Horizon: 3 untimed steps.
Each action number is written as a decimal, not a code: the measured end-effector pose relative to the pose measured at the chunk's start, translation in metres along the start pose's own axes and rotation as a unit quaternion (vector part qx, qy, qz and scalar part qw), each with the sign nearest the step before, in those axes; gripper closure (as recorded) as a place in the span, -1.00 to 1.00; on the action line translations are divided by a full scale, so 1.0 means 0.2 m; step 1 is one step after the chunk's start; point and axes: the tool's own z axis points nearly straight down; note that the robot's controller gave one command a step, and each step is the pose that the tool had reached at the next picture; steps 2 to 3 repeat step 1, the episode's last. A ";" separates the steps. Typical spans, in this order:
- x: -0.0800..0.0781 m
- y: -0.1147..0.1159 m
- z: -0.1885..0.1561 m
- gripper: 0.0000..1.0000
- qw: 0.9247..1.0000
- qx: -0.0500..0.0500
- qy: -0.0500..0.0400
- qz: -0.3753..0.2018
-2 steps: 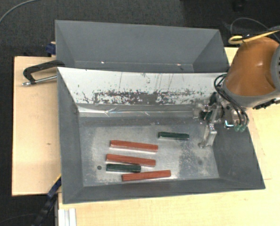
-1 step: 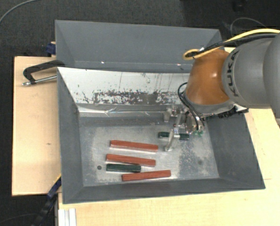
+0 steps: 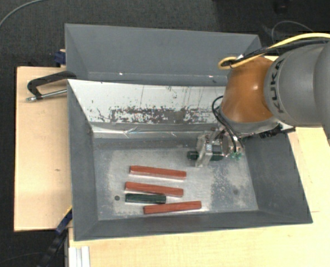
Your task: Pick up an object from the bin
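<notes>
My gripper (image 3: 208,149) hangs low over the bin's floor at the back right, just right of and above the sticks. Nearest to it lies a red-brown flat stick (image 3: 157,172), its right end a short way down-left of the gripper. Below that rests a second red-brown stick (image 3: 154,189). A dark green stick (image 3: 145,198) lies under it, touching a third red-brown stick (image 3: 172,207) at the front. All lie roughly parallel, running left to right. I cannot make out anything held in the gripper.
The arm with its orange cover and cables comes in over the bin's right rim. A small dark speck (image 3: 117,198) sits left of the green stick. The bin's sloped walls rise close behind and to the right of the gripper.
</notes>
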 end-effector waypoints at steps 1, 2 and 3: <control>0.17 -0.43 -0.77 1.00 1.000 0.001 -0.004 -0.024; 0.17 -0.43 -0.77 1.00 1.000 0.001 -0.004 -0.024; 0.17 -0.43 -0.77 1.00 1.000 0.001 -0.004 -0.024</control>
